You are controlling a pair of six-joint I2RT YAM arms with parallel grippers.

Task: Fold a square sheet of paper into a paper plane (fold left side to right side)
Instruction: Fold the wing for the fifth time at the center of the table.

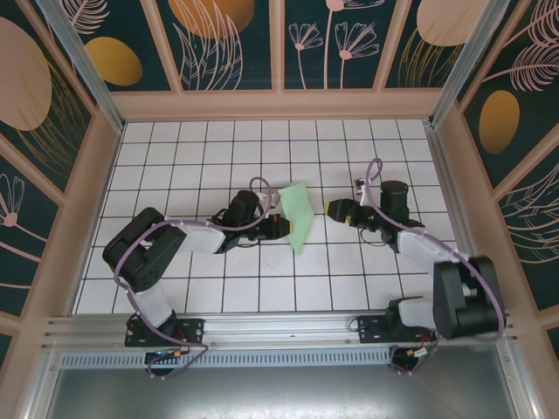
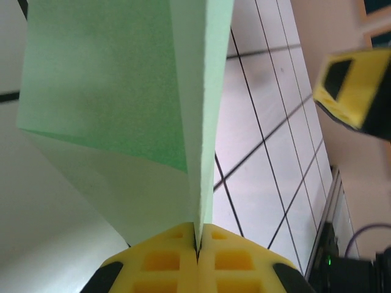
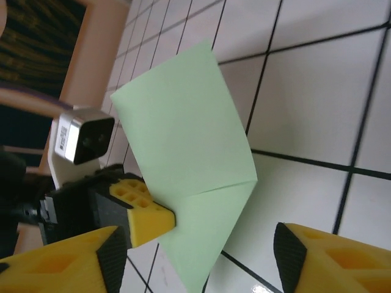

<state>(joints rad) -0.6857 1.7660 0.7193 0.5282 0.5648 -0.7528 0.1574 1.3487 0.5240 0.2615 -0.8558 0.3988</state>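
pale green square sheet of paper (image 1: 297,216) has at least one fold in: crease and doubled layer show from the right wrist. No pointed dart yet, so I'd judge most folds are left. Left gripper (image 1: 281,227) reaches low toward centre, jaws pressed together pinching the sheet's edge, holding it tilted over the white tiled worktop (image 1: 218,288). Right gripper (image 1: 337,209) faces it from just beside, jaws spread, holding nothing

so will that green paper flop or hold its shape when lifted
Likely very light and floppy: the green paper looks thin, pinched edge-on in the shut left gripper. Its visible crease probably stiffens it somewhat. On the glossy tiles it may slide easily.
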